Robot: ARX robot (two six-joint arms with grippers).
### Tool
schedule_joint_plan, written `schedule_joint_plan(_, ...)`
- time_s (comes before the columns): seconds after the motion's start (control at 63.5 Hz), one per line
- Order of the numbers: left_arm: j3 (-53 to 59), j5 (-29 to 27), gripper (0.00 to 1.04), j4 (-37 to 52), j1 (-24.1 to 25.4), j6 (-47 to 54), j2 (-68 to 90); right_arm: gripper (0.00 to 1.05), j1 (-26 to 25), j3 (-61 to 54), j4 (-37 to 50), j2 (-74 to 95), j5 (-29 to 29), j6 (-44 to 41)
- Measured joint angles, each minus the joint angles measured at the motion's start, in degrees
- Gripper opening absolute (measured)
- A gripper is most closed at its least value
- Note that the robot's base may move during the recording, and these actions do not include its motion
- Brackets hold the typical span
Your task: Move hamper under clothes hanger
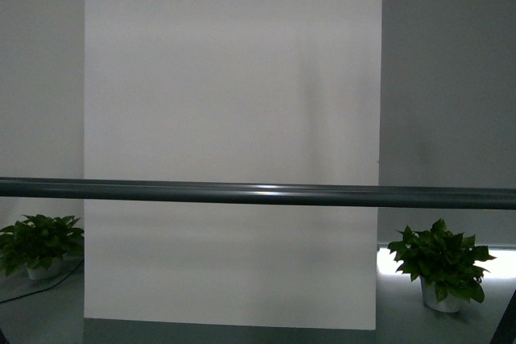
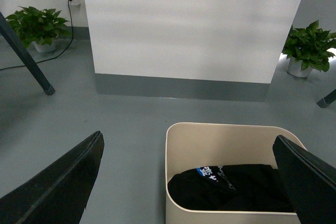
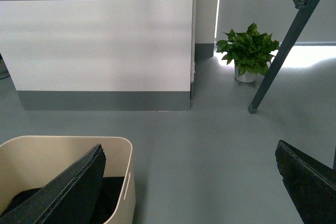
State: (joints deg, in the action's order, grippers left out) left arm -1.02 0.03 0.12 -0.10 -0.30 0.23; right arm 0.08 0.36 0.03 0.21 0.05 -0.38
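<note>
both your grippers, left [image 2: 191, 182] and right [image 3: 191, 182], have fingers spread wide, gripping nothing. your hamper [image 2: 210, 140] sits on the grey floor [image 2: 126, 124] near the rack's bar [image 1: 258, 193], black clothing [image 2: 231, 187] inside.

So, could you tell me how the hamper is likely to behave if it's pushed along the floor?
The hamper looks like smooth, stiff plastic, so it should hold its shape. The floor looks smooth and bare, so it would probably slide rather than catch. It holds only dark clothing, so it is likely light; a push at the rim might tip it.
</note>
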Motion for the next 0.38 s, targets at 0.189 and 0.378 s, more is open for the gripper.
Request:
schedule_joint_plan(0.189,0.0,0.0,0.98,0.0,0.0,0.0,0.0,0.97,0.0,0.0,0.0,0.0,0.0,0.0)
schedule_joint_plan(0.378,0.0,0.0,0.98,0.0,0.0,0.0,0.0,0.97,0.0,0.0,0.0,0.0,0.0,0.0)
